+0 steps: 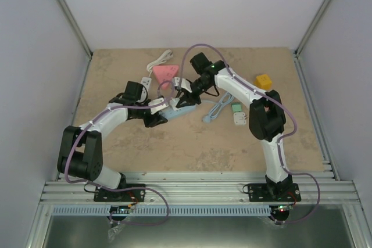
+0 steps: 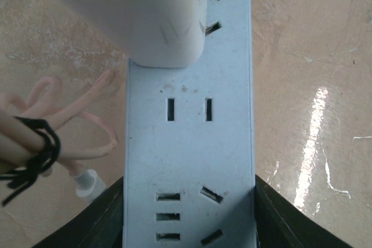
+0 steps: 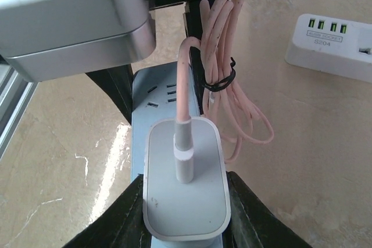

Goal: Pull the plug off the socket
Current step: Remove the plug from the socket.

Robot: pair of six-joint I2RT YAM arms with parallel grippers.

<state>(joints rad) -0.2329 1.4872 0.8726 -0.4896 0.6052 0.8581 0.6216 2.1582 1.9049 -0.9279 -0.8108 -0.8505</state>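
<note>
Beige stone-patterned surface (image 1: 203,149) lies under everything; near its middle the white rectangular plug (image 3: 192,216) sits in a pale blue power strip (image 2: 189,143). The right pincer (image 3: 186,225) pinches the plug's two sides. The left pincer (image 2: 189,230) grips the strip's long edges. A bundled pink cable (image 3: 232,74) rises from the plug, and a white USB socket block (image 3: 334,45) lies nearby.
</note>
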